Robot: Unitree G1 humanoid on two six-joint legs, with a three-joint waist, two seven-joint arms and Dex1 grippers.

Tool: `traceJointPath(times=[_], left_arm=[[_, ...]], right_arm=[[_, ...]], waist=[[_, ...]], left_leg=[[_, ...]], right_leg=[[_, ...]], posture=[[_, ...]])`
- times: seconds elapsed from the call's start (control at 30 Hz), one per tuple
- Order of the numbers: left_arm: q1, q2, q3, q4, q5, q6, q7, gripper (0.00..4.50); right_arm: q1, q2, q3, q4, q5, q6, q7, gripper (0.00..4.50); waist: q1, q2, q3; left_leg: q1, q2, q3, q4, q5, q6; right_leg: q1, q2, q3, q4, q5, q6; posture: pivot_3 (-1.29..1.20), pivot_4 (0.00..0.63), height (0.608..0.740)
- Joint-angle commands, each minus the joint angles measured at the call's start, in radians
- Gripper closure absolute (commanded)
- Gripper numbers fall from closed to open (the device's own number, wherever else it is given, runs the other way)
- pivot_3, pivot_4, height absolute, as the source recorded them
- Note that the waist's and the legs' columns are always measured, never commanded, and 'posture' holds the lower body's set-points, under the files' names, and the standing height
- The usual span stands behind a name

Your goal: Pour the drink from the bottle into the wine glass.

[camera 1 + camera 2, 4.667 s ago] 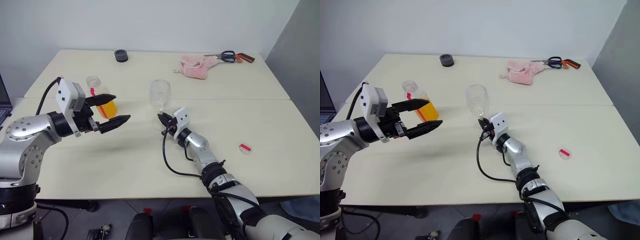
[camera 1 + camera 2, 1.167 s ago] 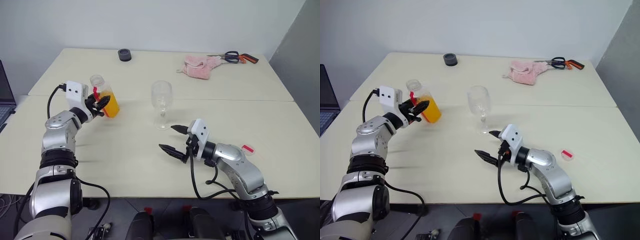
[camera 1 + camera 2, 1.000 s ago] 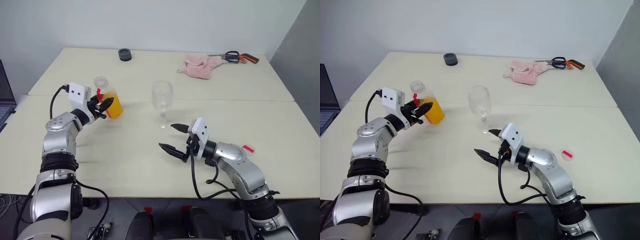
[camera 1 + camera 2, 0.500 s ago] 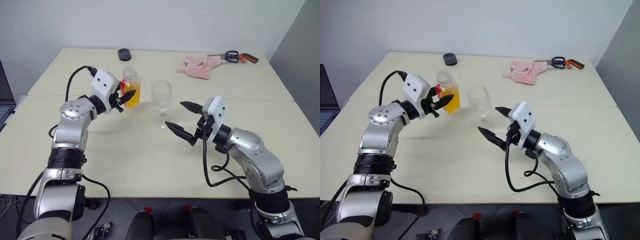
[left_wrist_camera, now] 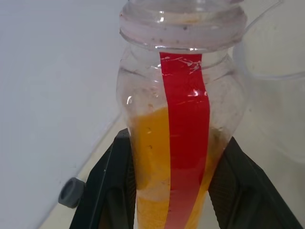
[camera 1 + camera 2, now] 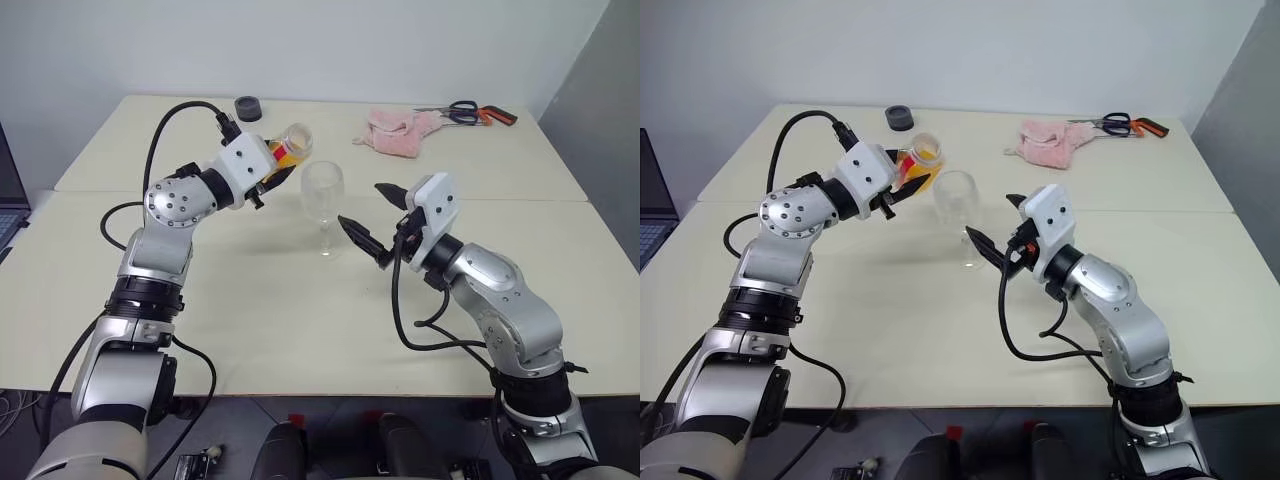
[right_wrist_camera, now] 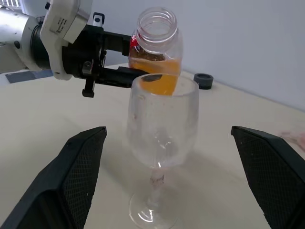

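Tilting the bottle [image 6: 287, 151] in my clamped left gripper [image 6: 262, 180] toward the wine glass [image 6: 322, 195] — my right gripper [image 6: 372, 222], spread wide, waited beside its stem — ready to steady it.

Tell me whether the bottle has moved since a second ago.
Yes. The bottle, held in the left gripper, has travelled right toward the wine glass, which stayed put, and now tilts beside its rim.
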Motion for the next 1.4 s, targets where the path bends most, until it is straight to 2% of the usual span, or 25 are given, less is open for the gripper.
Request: traceJointPath(times=[0.03,0.33,0.63,1.4], left_arm=[[-0.049,0.025,0.005,0.011,0.036,-0.091,0.037,2.86],[-0.096,0.061,-0.023,0.099,0.14,-0.248,0.108,2.86],[-0.136,0.073,-0.043,0.146,0.214,-0.344,0.159,2.86],[-0.2,0.103,-0.097,0.222,0.393,-0.476,0.326,2.86]], right_arm=[[-0.026,0.005,0.001,-0.017,-0.012,-0.04,-0.005,0.0],[-0.034,0.011,0.0,-0.023,0.034,0.007,0.011,0.0],[-0.045,0.015,0.003,-0.01,0.012,0.048,-0.013,0.0],[-0.047,0.025,0.005,-0.013,0.014,0.089,-0.033,0.0]], waist=[[0.0,0.0,0.0],[0.002,0.0,0.0],[0.001,0.0,0.0],[0.002,0.0,0.0]], left_leg=[[0.0,0.0,0.0,0.0,0.0,0.0],[-0.002,0.0,0.0,0.0,0.0,0.0],[-0.001,0.0,0.0,0.0,0.0,0.0],[-0.002,0.0,0.0,0.0,0.0,0.0]], right_leg=[[0.0,0.0,0.0,0.0,0.0,0.0],[-0.001,0.0,0.0,0.0,0.0,0.0],[-0.001,0.0,0.0,0.0,0.0,0.0],[-0.001,0.0,0.0,0.0,0.0,0.0]], posture=[[0.0,0.15,0.74],[0.0,0.15,0.74],[0.0,0.15,0.74],[0.0,0.15,0.74]])
